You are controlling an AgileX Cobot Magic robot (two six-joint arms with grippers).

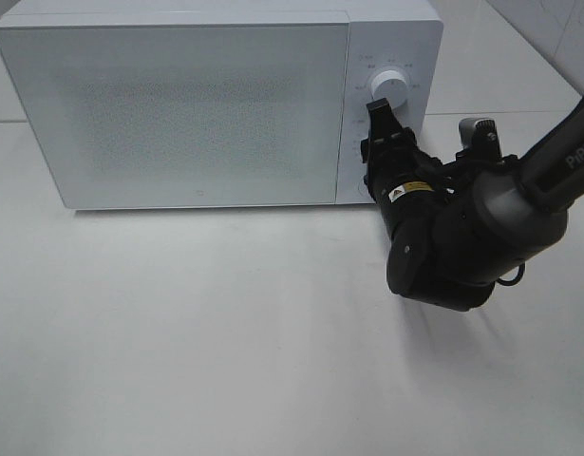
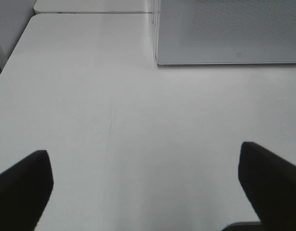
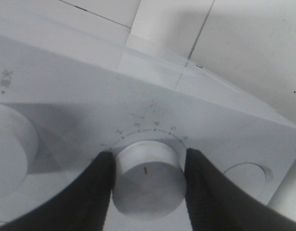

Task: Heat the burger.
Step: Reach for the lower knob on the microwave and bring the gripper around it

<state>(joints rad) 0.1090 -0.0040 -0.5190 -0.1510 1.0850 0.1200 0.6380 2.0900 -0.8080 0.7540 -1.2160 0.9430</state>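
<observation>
The right arm is black and a bit shiny, with fat round joints. It has a small yellow sticker and white letters that seem to read "PiPER". A thin black cable loops out of it. The right pincer and the left pincer have smooth, dark fingers.

Soft, even, bright light covers the white table; the arm throws only a faint, diffuse shadow on its near side. The microwave door looks grainy and matte. Close up, the dial is slightly soft, the right gripper a blurred dark shape.
</observation>
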